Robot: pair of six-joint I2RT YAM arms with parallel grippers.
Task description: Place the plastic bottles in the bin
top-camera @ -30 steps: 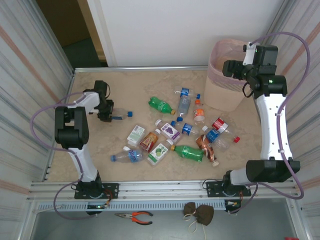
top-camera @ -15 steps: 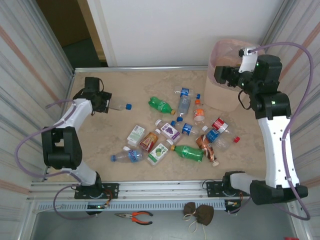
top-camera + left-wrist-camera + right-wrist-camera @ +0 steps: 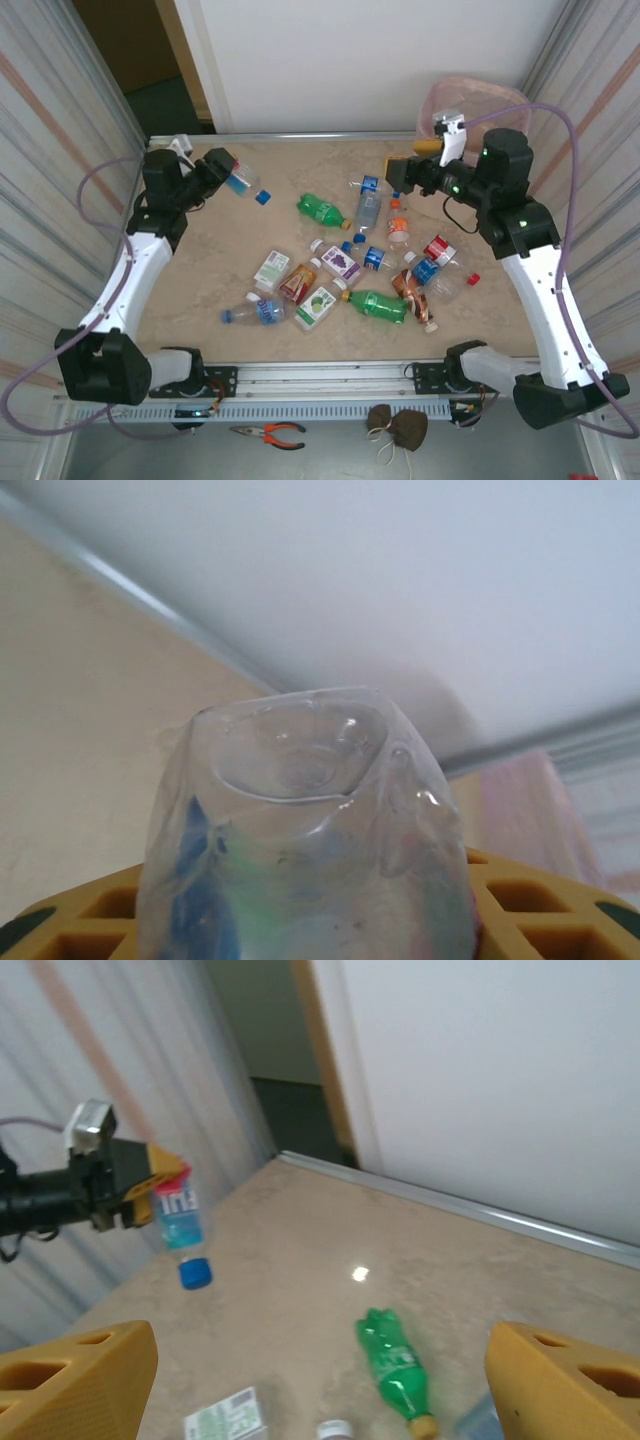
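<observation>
While held clear of the table at ten o'clock, clamped between the left gripper point(image 3: 222, 170) jaws: one clear blue-labelled bottle point(image 3: 240, 183), cap end hanging out and down. Carry step, by the look of it. Right gripper point(image 3: 398, 172) at one o'clock, jaws wide apart, nothing between. Bin point(image 3: 490, 95) just behind it, well apart from the held bottle. Other bottles point(image 3: 375, 304) strewn about centre. Next, likely: swing rightward to the middle of the table; release only once the right gripper has hold.

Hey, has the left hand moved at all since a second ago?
Yes. The left hand, carrying the clear blue-labelled bottle, has moved toward the table's far rail, away from the near edge.
</observation>
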